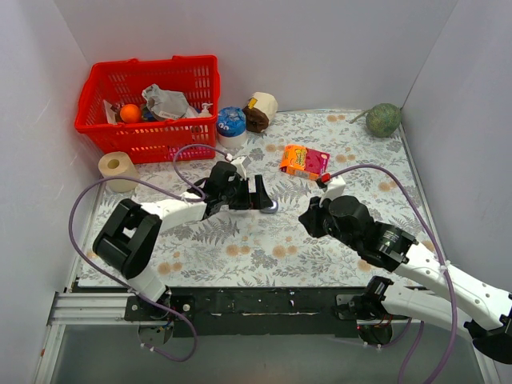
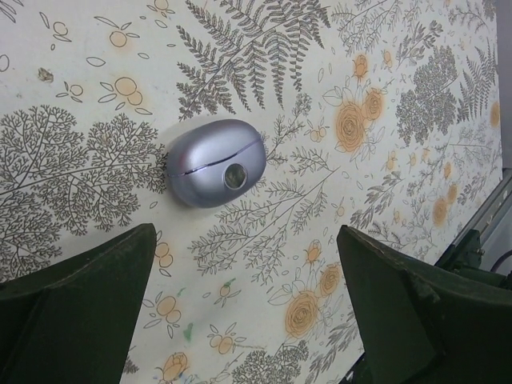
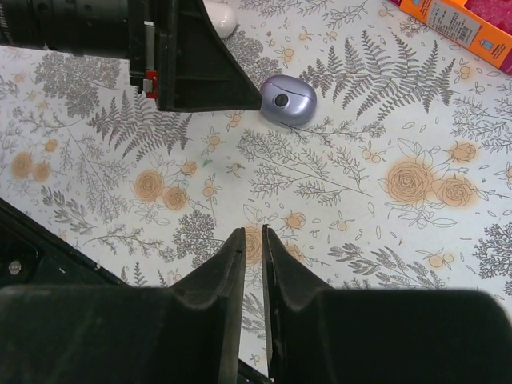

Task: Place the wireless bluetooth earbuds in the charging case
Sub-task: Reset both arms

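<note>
A closed purple charging case lies on the floral tablecloth. It also shows in the right wrist view and in the top view. My left gripper is open and empty, hovering just short of the case with its jaws wide apart; in the top view it is right beside the case. My right gripper is shut and empty, a little right of the case and high over the cloth. A white rounded object peeks out behind the left gripper. No earbuds are in view.
An orange and pink box lies behind the grippers. A red basket with items stands at the back left, with a paper roll in front of it. A blue-lidded jar and a green round object are at the back.
</note>
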Motion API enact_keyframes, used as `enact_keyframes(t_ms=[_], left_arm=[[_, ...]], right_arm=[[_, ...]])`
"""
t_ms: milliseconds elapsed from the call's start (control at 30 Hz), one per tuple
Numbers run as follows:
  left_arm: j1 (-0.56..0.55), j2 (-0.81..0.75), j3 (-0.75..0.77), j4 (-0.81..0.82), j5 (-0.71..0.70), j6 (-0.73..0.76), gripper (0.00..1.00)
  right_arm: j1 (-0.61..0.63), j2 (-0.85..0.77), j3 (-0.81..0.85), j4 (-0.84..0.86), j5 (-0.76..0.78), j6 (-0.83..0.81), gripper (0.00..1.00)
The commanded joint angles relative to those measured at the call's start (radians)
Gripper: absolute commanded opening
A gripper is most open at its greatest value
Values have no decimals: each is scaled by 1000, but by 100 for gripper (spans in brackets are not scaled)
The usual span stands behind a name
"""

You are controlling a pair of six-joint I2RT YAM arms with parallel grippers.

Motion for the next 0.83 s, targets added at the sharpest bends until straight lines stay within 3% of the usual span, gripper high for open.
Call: enact_keyframes(t_ms=[0,267,367,500,633,767,800], left_arm=[[0,-115,-30,-61,-57,29,98],[0,-223,-60,-109,-140,37,98],[2,-316,-90,-137,-264,32,98],[2,-453,-167,-204,-605,-131,98],[3,-471,-88,-406,-640,-229,98],[2,-578,-139,-368,-556,-149,98],[3,-651,-155,-343,-537,-126,98]], right_arm=[[-4,-25,36,0,29,-12,22],[-4,-37,33,-9,34,-9,25],[-4,-48,16,6,15,-15,31],[-4,-77,-36,54,-14,-31,38],[-4,-82,-67,82,-15,-53,42],[-4,-65,-73,102,-8,-59,42],[-4,-63,-73,106,-3,-47,52]])
